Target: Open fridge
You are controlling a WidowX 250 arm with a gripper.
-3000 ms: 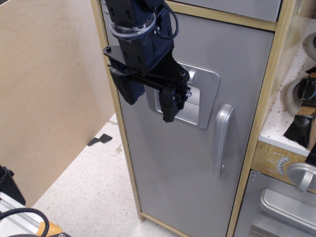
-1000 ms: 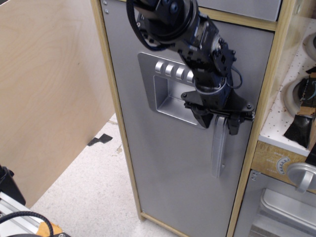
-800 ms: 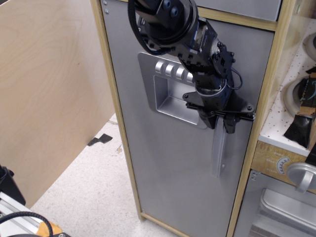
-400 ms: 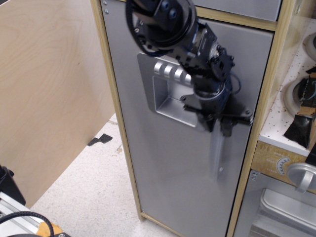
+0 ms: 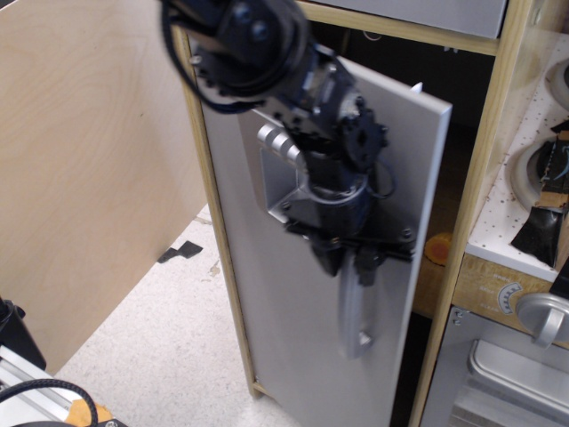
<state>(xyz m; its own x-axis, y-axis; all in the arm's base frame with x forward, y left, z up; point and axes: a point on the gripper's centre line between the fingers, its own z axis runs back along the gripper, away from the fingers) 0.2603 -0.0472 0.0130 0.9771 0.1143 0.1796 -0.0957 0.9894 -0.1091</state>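
Observation:
The fridge [image 5: 480, 178] is a tall cabinet with a light wood frame. Its matte grey door [image 5: 293, 356] has swung partly open to the left, showing a dark interior and something orange low inside [image 5: 437, 249]. The silver vertical handle [image 5: 354, 311] runs down the door's free edge, below the recessed dispenser panel [image 5: 280, 169]. My black gripper [image 5: 347, 260] is shut on the top of the handle, one finger on each side. The arm hides the handle's upper end and part of the panel.
A large plywood panel [image 5: 89, 169] stands at the left, close to the swinging door. At the lower right is a small silver oven door [image 5: 507, 374] with a round knob [image 5: 544, 316]. A white pegboard shelf [image 5: 533, 178] holds dark items at the right. Speckled floor [image 5: 169, 347] lies below.
The gripper went from the dispenser panel to the handle and closed on it. The door, closed 0.4 s ago, has swung open to the left with the gripper.

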